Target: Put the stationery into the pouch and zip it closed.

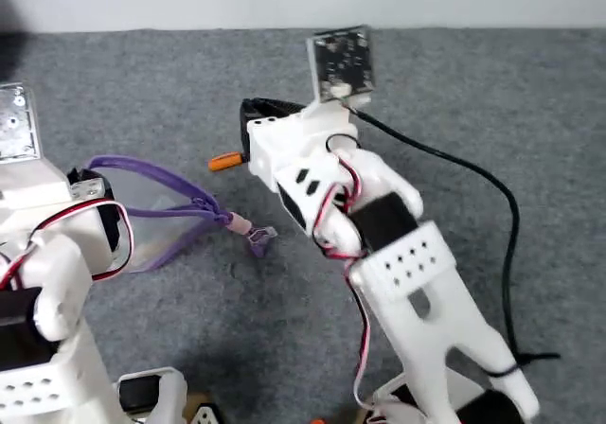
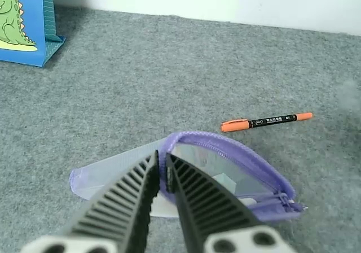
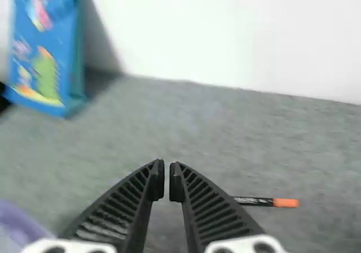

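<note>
A: So, left jaws, status?
B: Pinching the purple rim of the pouch [image 2: 237,174], right at its mouth. Mouth's gaping, zip not done. Zip pull [image 1: 258,240] lies on the worktop [image 2: 169,66] at the pouch end farthest from those jaws.
A: Anything inside?
B: Pale shapes thru the clear side, can't tell what.
A: And the pen [image 2: 265,121]?
B: Out on the grey worktop, ahead of the left jaws' tips, past the pouch, not touching it. Black barrel, orange cap & end.
A: Right jaws?
B: Pressed almost together, nothing btw them. Same pen's ahead of their tips, a bit off to one side, apart from them. A purple corner of the pouch sits back beside them.
A: Other stuff?
B: Blue box [image 2: 22,21] w/ a dinosaur print, well beyond both sets of jaws, by the wall.
</note>
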`<state>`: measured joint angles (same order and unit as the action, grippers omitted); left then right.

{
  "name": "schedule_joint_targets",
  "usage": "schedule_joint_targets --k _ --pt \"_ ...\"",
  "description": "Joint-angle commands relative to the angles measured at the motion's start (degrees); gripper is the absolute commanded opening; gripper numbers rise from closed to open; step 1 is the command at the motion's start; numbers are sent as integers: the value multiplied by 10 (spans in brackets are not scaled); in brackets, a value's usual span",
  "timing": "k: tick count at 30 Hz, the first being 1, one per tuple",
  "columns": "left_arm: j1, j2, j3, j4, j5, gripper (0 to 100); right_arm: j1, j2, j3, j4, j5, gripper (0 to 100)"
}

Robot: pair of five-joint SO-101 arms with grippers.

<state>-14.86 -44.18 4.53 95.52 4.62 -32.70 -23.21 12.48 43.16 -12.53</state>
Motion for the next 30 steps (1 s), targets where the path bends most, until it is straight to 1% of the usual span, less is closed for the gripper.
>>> schedule_joint_targets --k 1,3,7,10,17,24,30 --pt "-5 3 35 4 5 13 15 65 -73 31 61 32" --pt "-5 3 35 4 5 13 15 122 -121 71 81 65" --pt "-5 3 35 4 5 13 11 254 -265 190 88 203" --pt "-5 3 36 4 5 13 11 361 -379 262 129 275" --pt "-2 3 37 4 5 13 15 572 -589 323 236 281" --pt "-2 3 37 8 3 13 12 727 -726 318 356 283" --pt "-2 3 38 5 4 13 3 840 -834 319 416 283"
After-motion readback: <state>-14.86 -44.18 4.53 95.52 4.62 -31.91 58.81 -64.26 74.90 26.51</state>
